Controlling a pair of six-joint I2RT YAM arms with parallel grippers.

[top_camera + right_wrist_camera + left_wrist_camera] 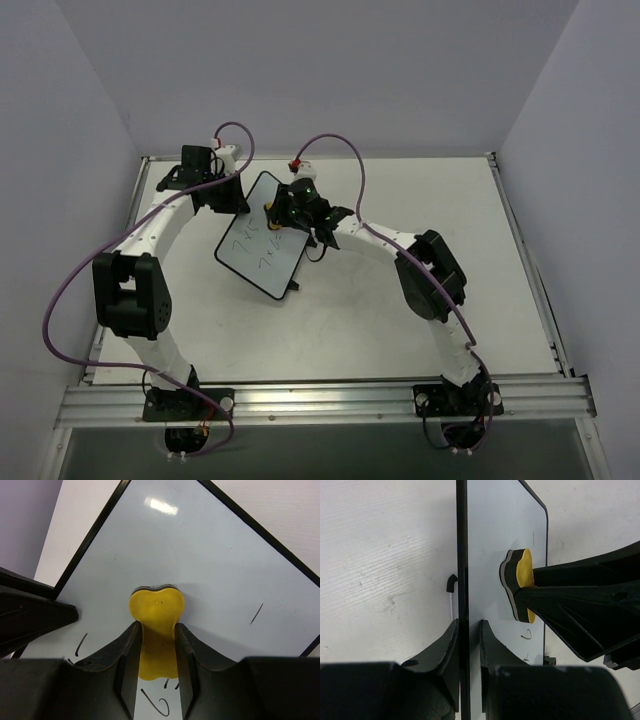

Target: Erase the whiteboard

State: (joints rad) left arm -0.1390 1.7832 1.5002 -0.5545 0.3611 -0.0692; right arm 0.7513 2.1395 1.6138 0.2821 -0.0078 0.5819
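Note:
The whiteboard [262, 238] lies tilted near the table's middle back, with dark handwritten marks on its lower half. My left gripper [226, 192] is shut on the board's upper left edge; the left wrist view shows the thin black frame [462, 555] between the jaws. My right gripper [283, 213] is shut on the yellow-black eraser [156, 630] and presses it on the board's upper part [200, 555]. The eraser [518, 580] also shows in the left wrist view against the white face. Dark strokes [157, 705] remain just below the eraser.
The white table [420, 290] is ringed by a metal rail [330, 398] at the near edge and grey walls at both sides. Purple cables loop over both arms.

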